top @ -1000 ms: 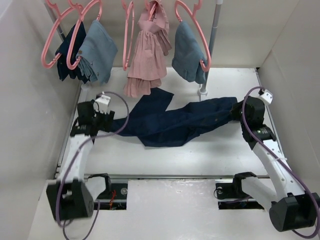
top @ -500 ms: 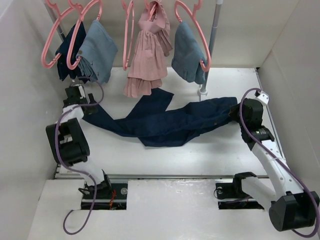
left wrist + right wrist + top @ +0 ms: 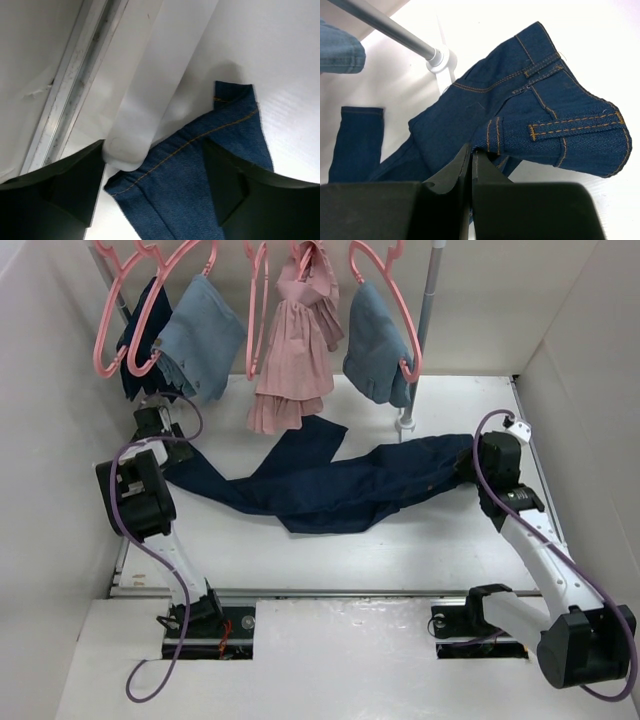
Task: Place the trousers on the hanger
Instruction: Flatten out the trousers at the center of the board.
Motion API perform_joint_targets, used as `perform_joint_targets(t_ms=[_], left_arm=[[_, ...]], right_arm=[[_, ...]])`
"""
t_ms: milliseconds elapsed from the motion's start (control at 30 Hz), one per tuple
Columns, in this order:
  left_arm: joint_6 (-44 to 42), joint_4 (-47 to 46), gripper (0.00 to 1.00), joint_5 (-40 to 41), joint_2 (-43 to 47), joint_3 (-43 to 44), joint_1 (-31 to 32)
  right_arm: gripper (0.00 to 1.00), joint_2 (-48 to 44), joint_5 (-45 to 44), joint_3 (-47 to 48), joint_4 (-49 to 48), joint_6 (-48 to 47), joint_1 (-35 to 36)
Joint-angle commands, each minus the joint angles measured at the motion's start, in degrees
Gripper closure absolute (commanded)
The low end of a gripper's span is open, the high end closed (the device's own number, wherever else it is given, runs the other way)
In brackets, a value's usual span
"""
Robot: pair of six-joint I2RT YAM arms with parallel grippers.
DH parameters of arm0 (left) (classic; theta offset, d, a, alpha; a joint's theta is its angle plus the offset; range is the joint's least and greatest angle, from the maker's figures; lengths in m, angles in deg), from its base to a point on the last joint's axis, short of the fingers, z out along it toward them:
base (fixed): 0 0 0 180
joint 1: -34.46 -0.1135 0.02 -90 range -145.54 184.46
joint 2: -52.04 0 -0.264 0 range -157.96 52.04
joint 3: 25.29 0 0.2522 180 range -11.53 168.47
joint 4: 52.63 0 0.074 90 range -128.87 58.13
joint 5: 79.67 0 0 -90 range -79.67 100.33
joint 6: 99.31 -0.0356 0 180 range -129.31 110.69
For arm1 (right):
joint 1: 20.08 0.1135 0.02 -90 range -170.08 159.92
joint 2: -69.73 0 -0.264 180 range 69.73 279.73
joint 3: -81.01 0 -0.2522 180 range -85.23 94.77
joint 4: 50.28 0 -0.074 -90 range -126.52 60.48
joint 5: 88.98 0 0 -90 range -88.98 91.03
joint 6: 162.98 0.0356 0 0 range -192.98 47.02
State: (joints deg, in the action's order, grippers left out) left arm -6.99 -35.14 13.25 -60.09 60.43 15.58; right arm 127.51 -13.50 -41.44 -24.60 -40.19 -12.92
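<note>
The dark navy trousers (image 3: 340,490) lie spread across the table, waist to the right and one leg stretched to the far left. My right gripper (image 3: 470,465) is shut on the waistband by a belt loop (image 3: 572,127); its jaws (image 3: 471,155) meet on the cloth. My left gripper (image 3: 152,425) is at the far left by the rack's white foot (image 3: 130,145). It is open (image 3: 155,190), with the leg's hem (image 3: 200,170) lying between its fingers. Several pink hangers hang from the rail at the back. One hanger (image 3: 258,310) near the middle looks bare.
Light blue denim garments (image 3: 205,335) (image 3: 378,345), a dark garment (image 3: 135,340) and a pink dress (image 3: 295,350) hang on the other hangers. A grey rack pole (image 3: 430,300) stands on a white foot (image 3: 407,423) behind the trousers. White walls close both sides.
My left arm moved further left and down to the table, and the trouser leg now stretches out leftward. The left hangers swayed slightly. The right gripper kept its hold.
</note>
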Motion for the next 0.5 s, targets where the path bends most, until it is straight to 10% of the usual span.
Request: perform_joint_targets(t_ms=[0, 133, 167, 467], left_arm=[[-1.09, 5.15, 0.3, 0.86, 1.92, -5.24, -0.29], [-3.29, 4.45, 0.71, 1.39, 4.99, -9.03, -0.81], [-3.29, 4.45, 1.0, 1.39, 5.87, -9.56, -0.81], [-21.26, 7.78, 1.0, 5.77, 21.67, -10.79, -3.63]], right_arm=[[1.0, -0.83, -0.42, 3.32, -3.13, 0.77, 0.14], [1.0, -0.3, -1.03, 4.98, -3.13, 0.78, 0.14], [1.0, -0.3, -1.03, 4.99, -3.13, 0.78, 0.14], [1.0, 7.87, 1.78, 15.79, -5.24, -4.84, -0.92]])
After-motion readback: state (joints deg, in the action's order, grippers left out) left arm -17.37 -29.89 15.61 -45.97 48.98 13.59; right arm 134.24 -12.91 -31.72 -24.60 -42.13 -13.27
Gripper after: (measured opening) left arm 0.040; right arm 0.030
